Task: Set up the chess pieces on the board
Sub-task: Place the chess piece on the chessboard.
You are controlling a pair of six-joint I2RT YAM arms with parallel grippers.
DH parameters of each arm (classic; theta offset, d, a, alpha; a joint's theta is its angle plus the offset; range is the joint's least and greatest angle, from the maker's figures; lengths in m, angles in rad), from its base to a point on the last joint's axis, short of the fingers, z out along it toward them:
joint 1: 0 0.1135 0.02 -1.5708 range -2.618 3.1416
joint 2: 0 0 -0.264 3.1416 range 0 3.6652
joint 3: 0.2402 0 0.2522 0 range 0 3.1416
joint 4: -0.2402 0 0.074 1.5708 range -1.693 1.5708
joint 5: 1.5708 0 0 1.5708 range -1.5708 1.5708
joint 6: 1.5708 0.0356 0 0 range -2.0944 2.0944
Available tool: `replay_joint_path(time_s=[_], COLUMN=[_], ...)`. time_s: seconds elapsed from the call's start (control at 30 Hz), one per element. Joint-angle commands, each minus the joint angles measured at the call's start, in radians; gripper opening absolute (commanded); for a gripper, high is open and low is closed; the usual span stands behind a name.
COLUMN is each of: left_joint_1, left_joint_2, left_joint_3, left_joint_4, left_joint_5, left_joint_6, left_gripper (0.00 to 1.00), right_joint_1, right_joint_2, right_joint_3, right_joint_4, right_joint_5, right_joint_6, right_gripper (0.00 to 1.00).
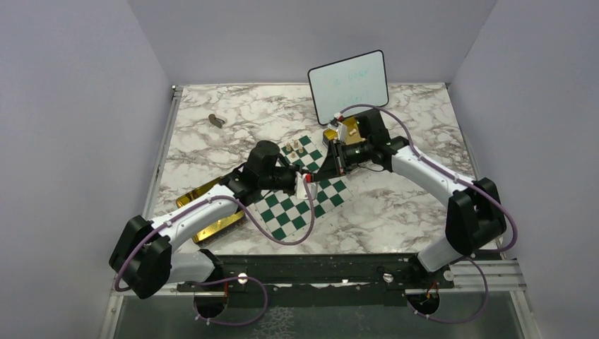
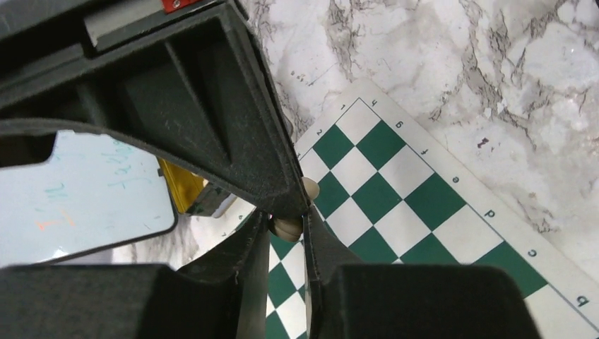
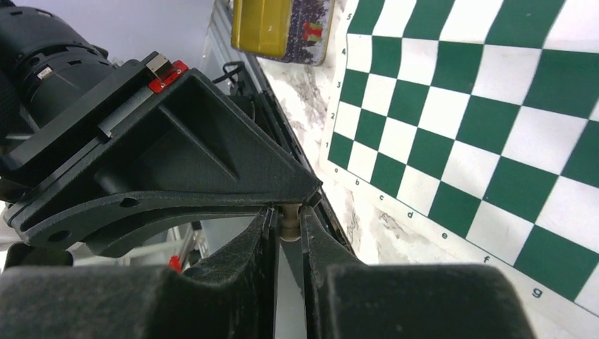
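A white marble-patterned table (image 1: 424, 205) stands between plain grey walls, seen from above; at its near edge two robot arms are bolted side by side, the left arm (image 1: 198, 212) and the right arm (image 1: 431, 176), both reaching inward to meet over the middle; beside the left arm's forearm lies a flat gold tin (image 1: 217, 228), partly hidden under the arm; just beyond it the board (image 1: 286, 212), green and white checks with a thin white border, lies flat and turned at an angle near the table's centre; above the board's middle the two grippers meet tip to tip; in the left wrist view the left gripper (image 2: 289, 233) has its fingers pressed against a pale chess piece (image 2: 287, 226), with the other gripper's black finger coming in from above to the same spot; in the right wrist view the right gripper (image 3: 288, 224) likewise pinches a small pale piece between its fingers, so both appear clamped on one piece, held off the board; a few more pale pieces (image 1: 290, 147) stand on the board's far squares; behind the right gripper a second gold tin (image 2: 180, 187) shows; farther back a small framed whiteboard (image 1: 348, 85) stands upright with faint writing; to the far left lies a small dark brown object (image 1: 216, 120), too small to identify.
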Motion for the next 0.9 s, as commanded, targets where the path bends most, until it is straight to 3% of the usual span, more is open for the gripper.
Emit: replay_joint_path(time_s=[0.0, 0.2, 0.37, 0.7, 0.87], left_joint_1=[-0.008, -0.007, -0.007, -0.008, -0.008], left_joint_2=[0.038, 0.065, 0.055, 0.051, 0.041], left_joint_3=[0.041, 0.024, -0.009, -0.011, -0.014], left_joint_4=[0.05, 0.198, 0.286, 0.315, 0.324], left_joint_5=[-0.026, -0.049, -0.095, -0.177, -0.244], left_joint_6=[-0.219, -0.552, -0.717, -0.855, -0.914], left_gripper=[0.15, 0.09, 0.08, 0.07, 0.07], right_joint_1=[0.006, 0.005, 0.006, 0.006, 0.006], right_joint_2=[-0.094, -0.199, -0.267, -0.291, -0.319], right_joint_3=[-0.036, -0.165, -0.208, -0.217, -0.225], right_joint_4=[0.138, 0.292, 0.324, 0.329, 0.32], right_joint_5=[0.114, 0.227, 0.335, 0.414, 0.457], right_joint_6=[0.107, 0.188, 0.207, 0.24, 0.265], right_gripper=[0.21, 0.29, 0.29, 0.27, 0.31])
